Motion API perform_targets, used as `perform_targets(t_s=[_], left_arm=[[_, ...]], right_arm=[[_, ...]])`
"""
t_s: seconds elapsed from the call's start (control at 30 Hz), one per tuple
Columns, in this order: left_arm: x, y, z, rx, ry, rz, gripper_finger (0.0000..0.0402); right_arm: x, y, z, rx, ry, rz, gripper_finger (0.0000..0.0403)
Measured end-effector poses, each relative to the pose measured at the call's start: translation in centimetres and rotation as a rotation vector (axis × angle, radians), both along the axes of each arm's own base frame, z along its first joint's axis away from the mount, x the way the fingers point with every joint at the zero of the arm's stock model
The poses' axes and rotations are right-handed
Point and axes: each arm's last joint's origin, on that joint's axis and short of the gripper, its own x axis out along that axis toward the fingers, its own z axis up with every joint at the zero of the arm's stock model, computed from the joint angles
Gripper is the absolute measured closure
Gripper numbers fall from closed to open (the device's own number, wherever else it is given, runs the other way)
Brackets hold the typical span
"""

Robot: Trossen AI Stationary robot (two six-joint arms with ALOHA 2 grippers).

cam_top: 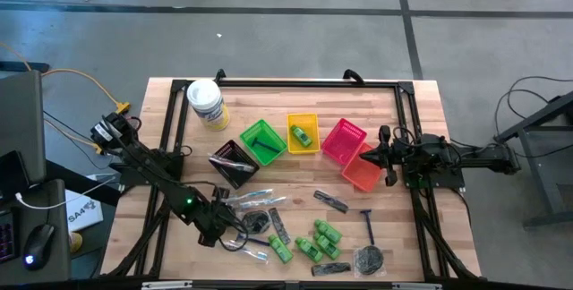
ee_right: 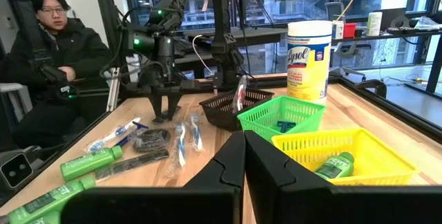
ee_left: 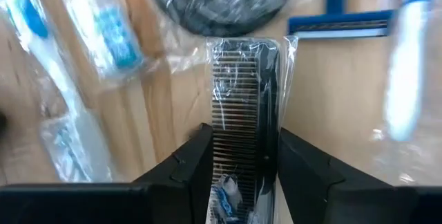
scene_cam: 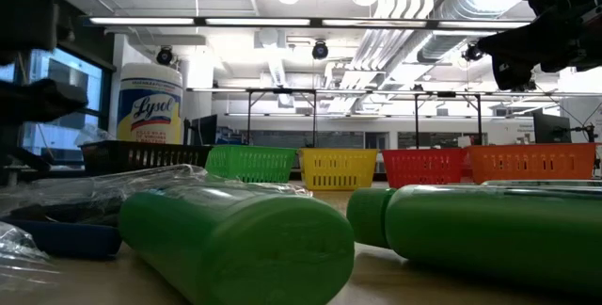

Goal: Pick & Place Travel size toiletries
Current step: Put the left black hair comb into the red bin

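Note:
My left gripper (ee_left: 245,156) points steeply down at the table's near left (cam_top: 218,227) and is shut on a dark comb (ee_left: 245,99) in a clear wrap. Just beyond the comb lie a round dark packet (ee_left: 217,3), a blue razor (ee_left: 338,23) and clear-wrapped sticks (ee_left: 110,37). More toiletries lie flat on the near part of the table: green mini bottles (cam_top: 313,241), combs (cam_top: 278,226), a razor (cam_top: 368,225) and another round packet (cam_top: 368,259). My right gripper (ee_right: 245,162) is shut and held level at the right, above the orange basket (cam_top: 361,172). My left gripper pinches the comb's two long edges (ee_left: 219,148) between its fingers (ee_left: 190,165), near the comb's near end, through the clear wrap. The fingers come from above, slanting toward the far side. The comb is held just above the table, running away between them.
A row of small baskets stands across the middle: black (cam_top: 235,162), green (cam_top: 263,141), yellow (cam_top: 303,132) with a green bottle inside, red (cam_top: 344,139). A white tub with a yellow label (cam_top: 206,104) stands at the far left. A person (ee_right: 55,44) sits beyond the table's left side.

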Motion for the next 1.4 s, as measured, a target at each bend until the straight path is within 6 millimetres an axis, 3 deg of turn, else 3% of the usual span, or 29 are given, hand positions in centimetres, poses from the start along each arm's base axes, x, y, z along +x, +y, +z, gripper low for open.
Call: perform_targets(t_s=[0.47, 0.83, 1.03, 1.4], left_arm=[[-1.2, 1.3, 5.6, -0.020, -0.243, -0.168, 0.0279], [-4.0, 4.4, 10.6, 0.073, -0.546, -0.273, 0.0278], [-6.4, 6.7, 10.1, 0.002, -0.710, -0.247, 0.0278], [-9.6, 9.7, 5.6, -0.082, -0.909, -0.203, 0.0278]], right_arm=[[0.0, 0.0, 0.0, 0.000, 0.001, -0.001, 0.0401], [0.0, 0.0, 0.0, 0.000, 0.005, -0.001, 0.0401], [0.0, 0.0, -0.1, -0.003, 0.007, -0.001, 0.0401], [0.0, 0.0, -0.1, -0.008, 0.008, 0.000, 0.0401]])
